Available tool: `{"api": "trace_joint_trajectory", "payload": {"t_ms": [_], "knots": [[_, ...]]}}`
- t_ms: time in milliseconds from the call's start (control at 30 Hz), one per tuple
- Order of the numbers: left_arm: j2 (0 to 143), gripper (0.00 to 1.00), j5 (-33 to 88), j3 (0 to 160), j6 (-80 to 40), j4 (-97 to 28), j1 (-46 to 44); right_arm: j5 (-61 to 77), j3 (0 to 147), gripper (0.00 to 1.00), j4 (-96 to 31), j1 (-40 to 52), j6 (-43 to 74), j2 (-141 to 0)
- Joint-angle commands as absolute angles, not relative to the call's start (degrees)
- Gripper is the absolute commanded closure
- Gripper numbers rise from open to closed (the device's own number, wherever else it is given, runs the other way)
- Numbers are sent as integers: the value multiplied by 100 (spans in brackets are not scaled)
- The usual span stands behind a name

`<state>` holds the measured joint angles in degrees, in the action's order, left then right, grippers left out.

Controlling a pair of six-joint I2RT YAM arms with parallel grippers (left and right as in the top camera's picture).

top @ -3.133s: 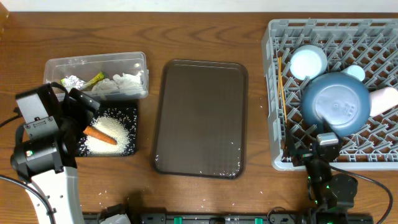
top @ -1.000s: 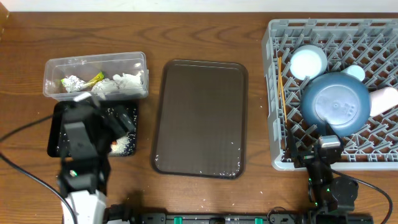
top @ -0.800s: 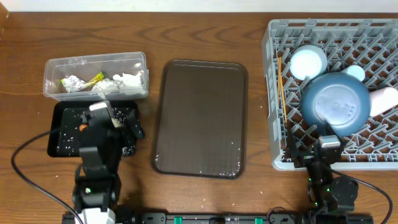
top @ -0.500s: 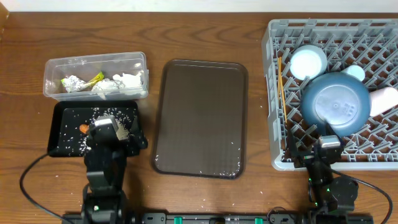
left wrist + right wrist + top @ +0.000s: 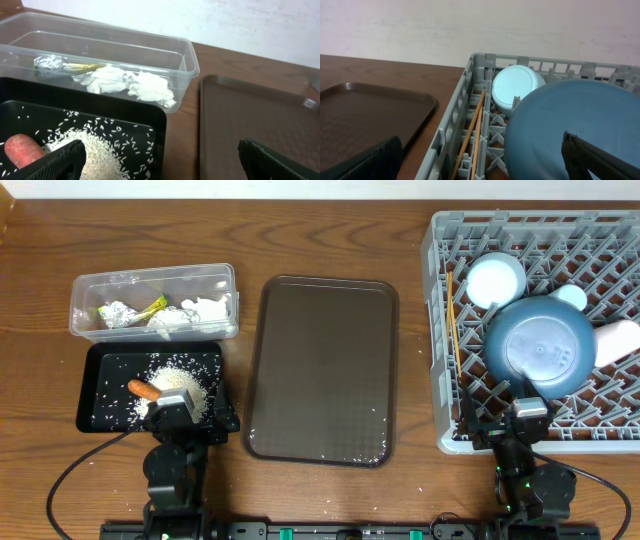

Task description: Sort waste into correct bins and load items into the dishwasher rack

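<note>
Left gripper (image 5: 160, 148) hangs low over the near rim of the black bin (image 5: 159, 120), its 2 fingers (image 5: 57, 162) spread wide with nothing between them. The 1 carrot (image 5: 19, 149) lies in the bin just beside the finger at the wrist view's left edge, touching the 1 heap of rice (image 5: 92, 149), which spreads in front of the gripper with loose grains around it. Beyond the bin, touching its far side, stands the 1 clear tub (image 5: 189, 56), well apart from the fingers. It holds 2 wads of tissue (image 5: 131, 84), 1 ball of foil (image 5: 49, 62) and 1 yellow-green packet (image 5: 84, 66).

The 1 brown tray (image 5: 322, 370) lies bare between the 2 bins and the rack (image 5: 442, 330).

Right gripper (image 5: 482, 145) hangs over the rack just inside its near wall, its jaws likewise wide and holding nothing. The 2 chopsticks (image 5: 474, 131) lie side by side along the rack's left wall, straight ahead of the gap between the fingers. The 1 large blue bowl (image 5: 540, 345) rests upside down in the rack, looming above the finger at the wrist view's right. The 1 small light-blue bowl (image 5: 495, 280) sits behind it, also upturned. At the rack's right edge lies 1 whitish cup (image 5: 617, 340), and 1 smaller pale round vessel (image 5: 572, 297) shows just past the big bowl's far rim.
</note>
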<state>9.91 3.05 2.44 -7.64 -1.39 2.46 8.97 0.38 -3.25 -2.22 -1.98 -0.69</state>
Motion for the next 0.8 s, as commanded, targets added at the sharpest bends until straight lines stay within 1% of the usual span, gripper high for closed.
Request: {"api": "trace_joint_trajectory", "payload": {"t_ms": [0, 133, 200, 267, 433, 767], "knots": [[666, 0, 338, 73, -707, -97, 215, 858, 32, 1, -355, -276, -224, -32], [204, 0, 272, 21, -663, -377, 121, 858, 32, 1, -355, -276, -224, -32], [1, 0, 266, 21, -384, -379, -1, 858, 32, 1, -355, -276, -224, -32], [10, 0, 126, 23, -189, -399, -169, 858, 32, 1, -355, -276, -224, -32], [10, 0, -14, 23, -191, -414, -532, 858, 32, 1, -355, -276, -224, -32], [10, 0, -71, 23, -169, -421, -386, 858, 32, 1, -355, -276, -224, -32]]}}
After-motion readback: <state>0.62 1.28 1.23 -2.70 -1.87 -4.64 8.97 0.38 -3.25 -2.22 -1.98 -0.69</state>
